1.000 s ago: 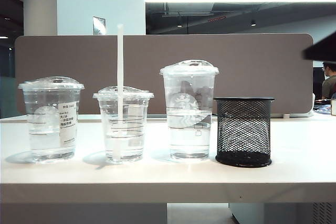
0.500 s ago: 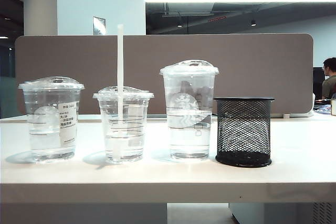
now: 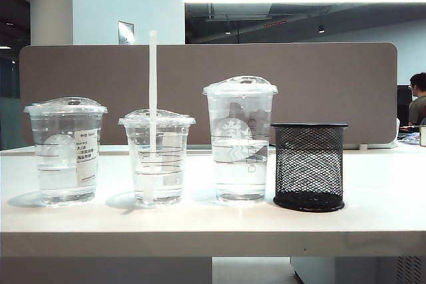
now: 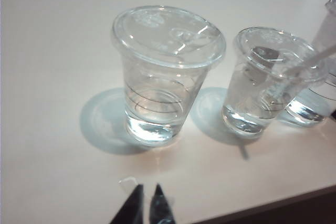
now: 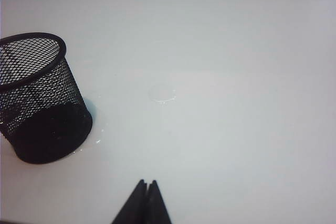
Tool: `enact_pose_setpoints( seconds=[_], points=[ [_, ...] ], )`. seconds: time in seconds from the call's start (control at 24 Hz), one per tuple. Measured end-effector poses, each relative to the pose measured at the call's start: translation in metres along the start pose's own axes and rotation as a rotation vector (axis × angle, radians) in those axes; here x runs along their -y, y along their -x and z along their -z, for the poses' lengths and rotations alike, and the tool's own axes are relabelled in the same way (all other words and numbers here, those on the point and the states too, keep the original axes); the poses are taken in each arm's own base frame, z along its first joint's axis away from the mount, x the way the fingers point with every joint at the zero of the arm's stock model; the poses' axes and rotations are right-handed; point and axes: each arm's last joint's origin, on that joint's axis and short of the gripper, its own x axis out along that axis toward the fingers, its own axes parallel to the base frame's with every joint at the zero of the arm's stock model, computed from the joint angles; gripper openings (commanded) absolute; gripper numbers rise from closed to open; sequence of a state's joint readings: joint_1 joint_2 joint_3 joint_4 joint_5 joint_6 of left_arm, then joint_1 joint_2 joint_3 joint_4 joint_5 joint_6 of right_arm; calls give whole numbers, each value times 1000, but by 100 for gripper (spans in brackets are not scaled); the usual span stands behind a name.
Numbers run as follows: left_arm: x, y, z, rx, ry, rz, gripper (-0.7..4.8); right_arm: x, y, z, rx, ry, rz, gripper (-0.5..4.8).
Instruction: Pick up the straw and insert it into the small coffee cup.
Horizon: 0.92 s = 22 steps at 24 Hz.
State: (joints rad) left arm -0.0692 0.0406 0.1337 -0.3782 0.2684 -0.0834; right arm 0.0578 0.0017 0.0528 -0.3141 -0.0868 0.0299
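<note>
The straw (image 3: 152,84) stands straight up in the small coffee cup (image 3: 157,157), going down through its domed lid, and its top sticks up higher than all the cups. The small cup sits on the white table (image 3: 213,221), second from the left in the exterior view. On its left is a wider cup with a white label (image 3: 65,151). On its right is the tallest cup (image 3: 239,139), and next to that, just beside it, a black mesh holder (image 3: 309,166). All three cups have some water in them. No arm shows in the exterior view. In the left wrist view, the left gripper (image 4: 147,205) hangs over the table near the front edge, with the wide cup in front of it. Its two dark tips are close together with a thin gap, and nothing is between them. In the right wrist view, the right gripper (image 5: 146,195) is pinched closed and has nothing in it. It hangs over bare table, with the mesh holder off to one side.
</note>
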Motion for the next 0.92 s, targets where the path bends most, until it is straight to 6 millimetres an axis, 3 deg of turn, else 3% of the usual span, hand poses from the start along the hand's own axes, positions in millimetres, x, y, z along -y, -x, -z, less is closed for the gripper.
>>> enact_pose_setpoints(
  seconds=[0.58,0.92],
  points=[
    [0,1,0,8,-12,-4,22,0,0,0,0,0,0,0],
    [-10,-8,16,26,-60,-165,22,0,0,0,0,0,1,0]
  ],
)
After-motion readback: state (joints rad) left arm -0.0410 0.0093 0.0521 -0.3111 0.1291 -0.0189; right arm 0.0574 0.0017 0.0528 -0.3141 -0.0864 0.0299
